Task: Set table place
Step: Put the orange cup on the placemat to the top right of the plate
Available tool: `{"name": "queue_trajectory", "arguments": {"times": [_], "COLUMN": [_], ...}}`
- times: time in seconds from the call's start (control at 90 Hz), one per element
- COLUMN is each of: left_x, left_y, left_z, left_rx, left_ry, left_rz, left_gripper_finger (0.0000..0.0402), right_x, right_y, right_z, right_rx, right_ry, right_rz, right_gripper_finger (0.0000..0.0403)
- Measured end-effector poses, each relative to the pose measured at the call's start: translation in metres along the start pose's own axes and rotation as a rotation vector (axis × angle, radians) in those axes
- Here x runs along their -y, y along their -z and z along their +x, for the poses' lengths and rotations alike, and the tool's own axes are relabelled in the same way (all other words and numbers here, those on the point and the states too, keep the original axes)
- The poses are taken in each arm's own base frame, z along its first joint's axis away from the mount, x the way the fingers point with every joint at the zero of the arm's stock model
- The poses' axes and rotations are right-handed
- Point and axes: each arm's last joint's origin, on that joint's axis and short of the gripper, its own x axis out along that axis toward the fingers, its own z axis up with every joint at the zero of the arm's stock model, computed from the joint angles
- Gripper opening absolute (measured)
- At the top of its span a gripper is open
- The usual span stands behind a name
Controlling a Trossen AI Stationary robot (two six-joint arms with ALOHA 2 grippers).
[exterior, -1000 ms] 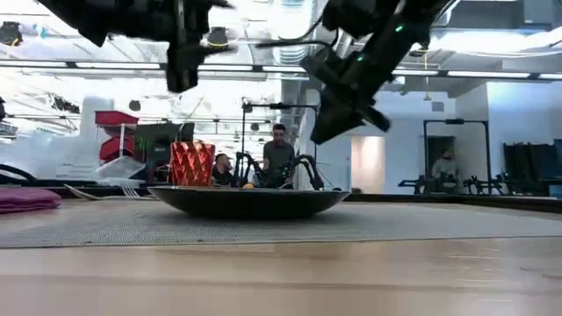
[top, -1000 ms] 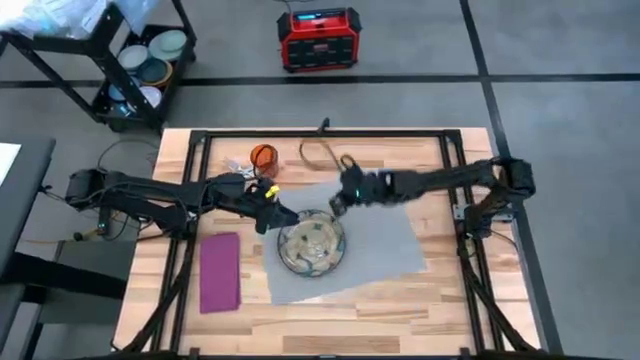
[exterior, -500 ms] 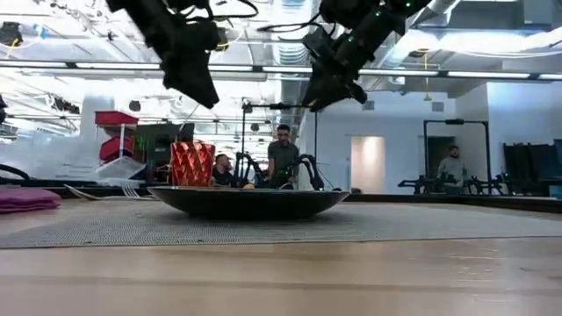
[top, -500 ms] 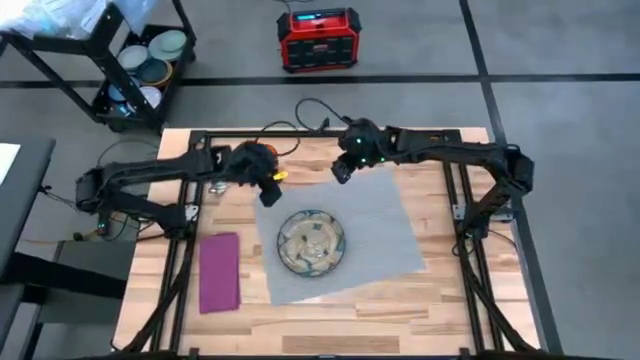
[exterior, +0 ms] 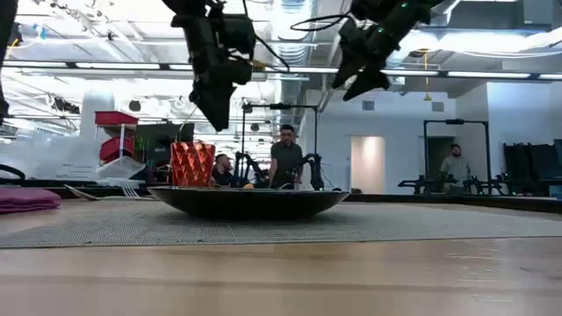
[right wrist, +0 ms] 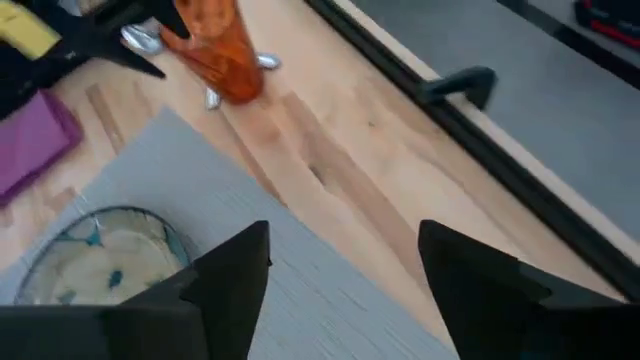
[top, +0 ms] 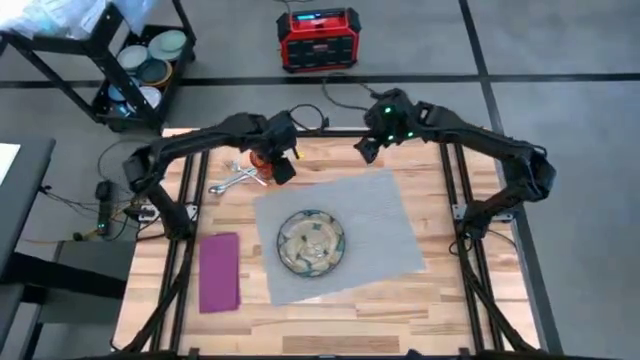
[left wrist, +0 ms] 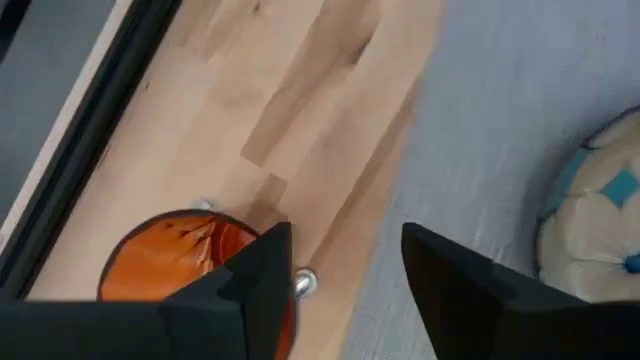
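Both grippers — left (top: 283,168), right (top: 366,150) — retreated to table's (top: 440,300) far edge.

Both claws (top: 283,168) (top: 366,150) withdrawn from plate (top: 311,242) to table's far edge.

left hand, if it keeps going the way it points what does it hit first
Probably the bare table at the mat's edge, judging from the wrist view. The open left hand has the orange cup off to one side and the plate to the other; depth is unclear.
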Motion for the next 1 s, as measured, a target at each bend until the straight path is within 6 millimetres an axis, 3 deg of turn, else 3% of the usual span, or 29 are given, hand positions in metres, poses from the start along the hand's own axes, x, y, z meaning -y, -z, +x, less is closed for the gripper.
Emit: {"name": "queue_trajectory", "arguments": {"times": [0.189,0.456,0.756,1.0], "left_x": [-0.003,-0.010,-0.020,-0.020], "left_y": [-0.001,0.005,0.018,0.037], "left_z": [-0.010,-0.012,0.008,0.049], "left_rx": [-0.024,-0.089,-0.176,-0.186], "left_ry": [-0.005,-0.052,-0.008,0.031], "left_rz": [-0.089,-0.136,-0.188,-0.217], "left_gripper_finger": [0.0175,0.0175,0.0175,0.0172], "right_x": [0.020,0.046,0.058,0.063], "right_y": [0.001,0.001,0.001,0.004], "right_z": [-0.020,-0.021,-0.019,-0.017], "right_rx": [0.007,-0.008,-0.008,-0.007], "right_ry": [0.047,0.039,0.030,0.023], "right_rz": [-0.042,-0.064,-0.088,-0.095], "right_gripper_finger": [0.0244,0.0244,0.0244,0.0244]}}
